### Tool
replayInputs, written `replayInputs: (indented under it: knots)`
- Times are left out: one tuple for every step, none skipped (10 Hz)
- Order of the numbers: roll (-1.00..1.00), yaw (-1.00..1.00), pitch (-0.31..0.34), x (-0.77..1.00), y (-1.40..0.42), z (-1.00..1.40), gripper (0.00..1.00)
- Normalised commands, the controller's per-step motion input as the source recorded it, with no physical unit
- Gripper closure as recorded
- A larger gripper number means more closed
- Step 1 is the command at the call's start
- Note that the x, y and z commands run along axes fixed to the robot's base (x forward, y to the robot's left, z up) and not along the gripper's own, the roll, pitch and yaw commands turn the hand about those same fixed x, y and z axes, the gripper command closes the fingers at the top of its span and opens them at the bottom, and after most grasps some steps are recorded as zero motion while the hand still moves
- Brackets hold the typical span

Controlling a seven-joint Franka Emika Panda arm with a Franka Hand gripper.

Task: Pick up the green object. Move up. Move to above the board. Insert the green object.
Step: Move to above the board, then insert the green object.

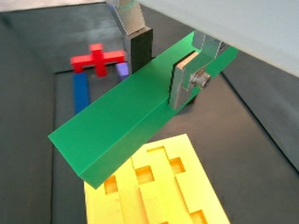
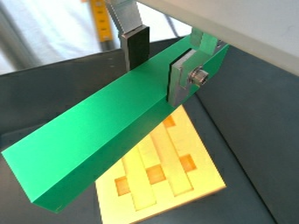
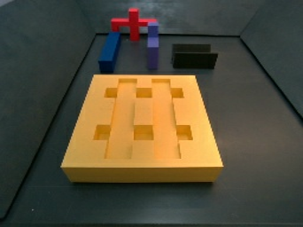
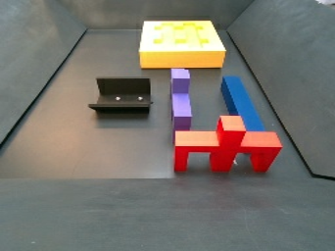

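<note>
Red piece [image 4: 226, 145], blue bar [image 4: 241, 102], purple bar [image 4: 182, 96], fixture [image 4: 121, 95] w/ base plate on floor

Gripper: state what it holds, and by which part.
The gripper holds the green object, its fingers clamped on the bar's flat faces near the middle, above the board.

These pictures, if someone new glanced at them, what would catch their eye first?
Probably the green object, a long bar clamped between the gripper fingers and hanging above the board in both wrist views. Next, the big yellow-orange board itself on the dark floor, with a red piece, blue bar and purple bar laid out beyond it.
</note>
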Motion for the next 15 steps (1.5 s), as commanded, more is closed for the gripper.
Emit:
replayInputs:
  knots:
    - [0.02, 1.00, 0.077, 0.06, -0.15, 0.05, 1.00]
    - [0.02, 1.00, 0.082, 0.06, -0.10, 0.04, 1.00]
    - [0.02, 1.00, 0.090, 0.07, -0.07, 0.04, 1.00]
    - [0.02, 1.00, 0.101, 0.07, -0.05, 0.03, 1.00]
    - [0.03, 1.00, 0.115, 0.06, -0.04, 0.02, 1.00]
    - [0.03, 1.00, 0.122, 0.06, -0.04, 0.02, 1.00]
    - [0.03, 1.00, 0.142, 0.06, -0.03, 0.02, 1.00]
    - [0.04, 1.00, 0.158, 0.07, -0.03, 0.02, 1.00]
    - [0.04, 1.00, 0.189, 0.07, -0.03, 0.03, 1.00]
    - [0.05, 1.00, 0.208, 0.07, -0.03, 0.03, 1.00]
    - [0.06, 1.00, 0.257, 0.08, -0.04, 0.02, 1.00]
    - [0.06, 0.86, 0.264, 0.08, -0.03, 0.03, 1.00]
    - [0.06, 0.52, 0.215, 0.07, -0.03, 0.03, 1.00]
    - [0.06, 0.38, 0.191, 0.07, -0.03, 0.03, 1.00]
    - [-0.04, 0.00, 0.000, 0.00, 0.00, -0.02, 1.00]
